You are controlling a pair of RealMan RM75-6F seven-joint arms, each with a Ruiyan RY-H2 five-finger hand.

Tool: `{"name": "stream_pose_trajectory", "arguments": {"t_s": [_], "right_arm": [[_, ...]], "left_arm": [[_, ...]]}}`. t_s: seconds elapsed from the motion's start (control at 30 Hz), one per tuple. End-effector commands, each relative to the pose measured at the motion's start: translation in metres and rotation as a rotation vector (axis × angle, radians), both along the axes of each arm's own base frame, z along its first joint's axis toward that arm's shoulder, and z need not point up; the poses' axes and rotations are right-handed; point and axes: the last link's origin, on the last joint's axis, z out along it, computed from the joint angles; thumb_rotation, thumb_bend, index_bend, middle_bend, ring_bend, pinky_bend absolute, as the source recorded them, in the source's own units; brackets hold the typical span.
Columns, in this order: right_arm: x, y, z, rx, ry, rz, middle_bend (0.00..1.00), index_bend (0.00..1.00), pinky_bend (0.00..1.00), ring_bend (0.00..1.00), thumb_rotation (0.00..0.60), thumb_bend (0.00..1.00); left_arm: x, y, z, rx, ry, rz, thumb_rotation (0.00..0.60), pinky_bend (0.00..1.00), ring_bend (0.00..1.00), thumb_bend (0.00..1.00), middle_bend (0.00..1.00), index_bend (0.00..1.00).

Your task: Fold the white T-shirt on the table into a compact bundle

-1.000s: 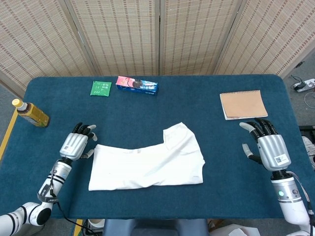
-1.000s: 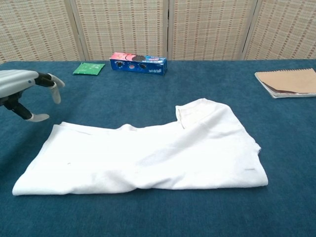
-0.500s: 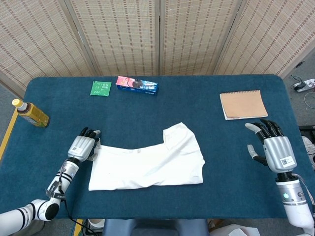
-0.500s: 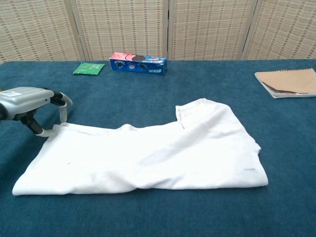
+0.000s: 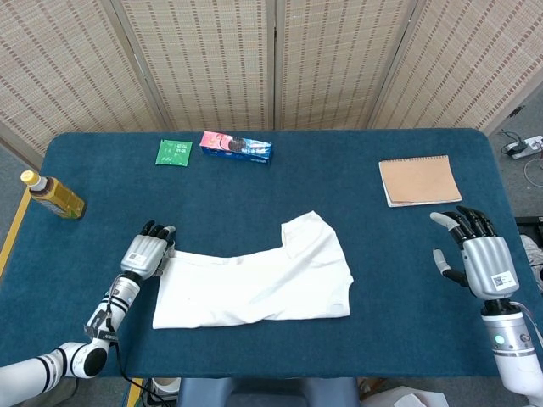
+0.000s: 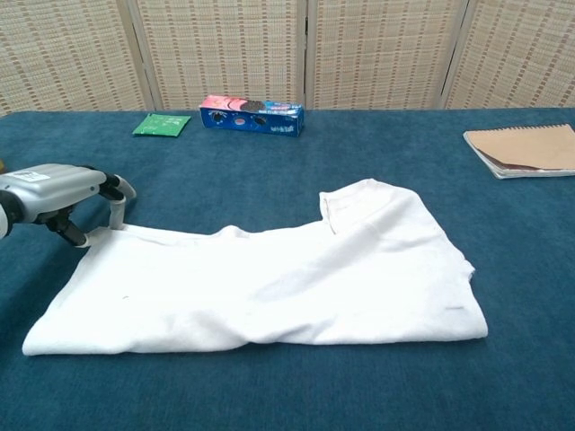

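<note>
I've got the white T-shirt (image 5: 254, 275) lying partly folded in the middle of the blue table (image 5: 356, 339), a long flat band with one flap sticking up toward the far side. My left hand (image 5: 148, 253) is down at the shirt's far-left corner; in the chest view its fingers (image 6: 118, 205) are curled downward with the tips touching the cloth edge, but I can't tell if they actually have hold of it. My right hand (image 5: 482, 259) is well to the right of the shirt, fingers spread and holding nothing. Beyond the shirt sit a green packet (image 5: 174, 152) and a cookie box (image 5: 236, 146); a notebook (image 5: 419, 180) lies far right of the shirt, a bottle (image 5: 53, 195) far left.
</note>
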Motion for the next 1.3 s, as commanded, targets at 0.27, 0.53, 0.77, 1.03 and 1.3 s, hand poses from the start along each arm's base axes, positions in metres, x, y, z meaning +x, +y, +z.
{"name": "stream_pose_trajectory", "arguments": {"t_s": [0.27,0.53,0.77,1.03,1.3], "right_arm": [[-0.0024,0.0013,-0.0008,0.0,-0.008,-0.003,0.25,0.24,0.12,0.12,0.6,0.39],[-0.0047,0.003,-0.001,0.0,-0.016,-0.009,0.25,0.25,0.12,0.12,0.6,0.39],[-0.0063,0.0035,-0.0014,0.002,-0.026,-0.008,0.25,0.26,0.12,0.12,0.6,0.4],[-0.0077,0.0035,-0.0012,-0.003,-0.033,-0.01,0.26,0.27,0.12,0.12,0.6,0.41],[-0.0078,0.0044,-0.0005,-0.01,-0.041,-0.008,0.26,0.27,0.12,0.12,0.6,0.41]], "left_arm": [[0.001,-0.0048,-0.0008,-0.023,0.003,0.004,0.6,0.0,0.11,0.49,0.16,0.59],[0.0008,-0.005,-0.0026,-0.031,0.011,0.01,0.6,0.0,0.1,0.49,0.16,0.49],[-0.0001,-0.0027,-0.0057,-0.016,0.006,0.014,0.6,0.0,0.1,0.49,0.16,0.57],[-0.0001,-0.0028,-0.006,-0.004,-0.002,0.003,0.6,0.0,0.12,0.49,0.23,0.69],[0.0046,-0.0006,-0.0019,0.037,-0.035,-0.024,0.6,0.0,0.16,0.49,0.3,0.75]]}}
